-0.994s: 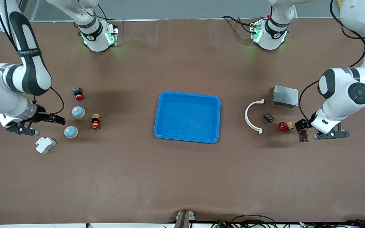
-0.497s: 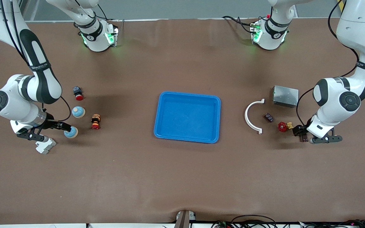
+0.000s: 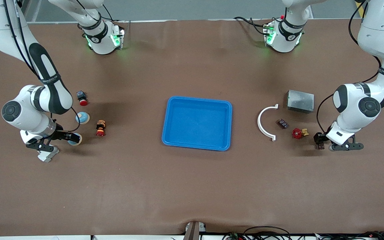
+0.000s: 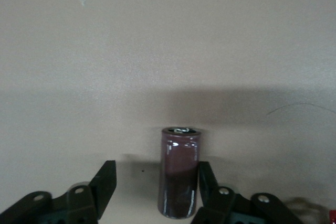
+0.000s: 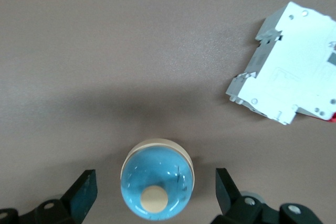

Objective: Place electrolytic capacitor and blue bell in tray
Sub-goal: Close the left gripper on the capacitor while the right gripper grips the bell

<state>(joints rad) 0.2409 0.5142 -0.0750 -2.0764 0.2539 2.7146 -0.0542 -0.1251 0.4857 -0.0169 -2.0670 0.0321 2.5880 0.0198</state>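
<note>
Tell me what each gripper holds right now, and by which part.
Nothing yet. Left gripper straddles the upright electrolytic capacitor; right gripper brackets a blue bell, fingers clear.

Table (image 3: pixel 192 186): covered edge to edge with a matte brown sheet, faintly creased and rippled along the edge nearest the front camera. Even overhead light; soft diffuse shadows on the cover. Above the table's top edge, a grey-green wall strip (image 3: pixel 192 9). Green indicator glow on both top mounts. At the near edge, a small metal bracket (image 3: pixel 194 229) at centre, with loose black cables (image 3: pixel 278 233) toward the left arm's end.
</note>
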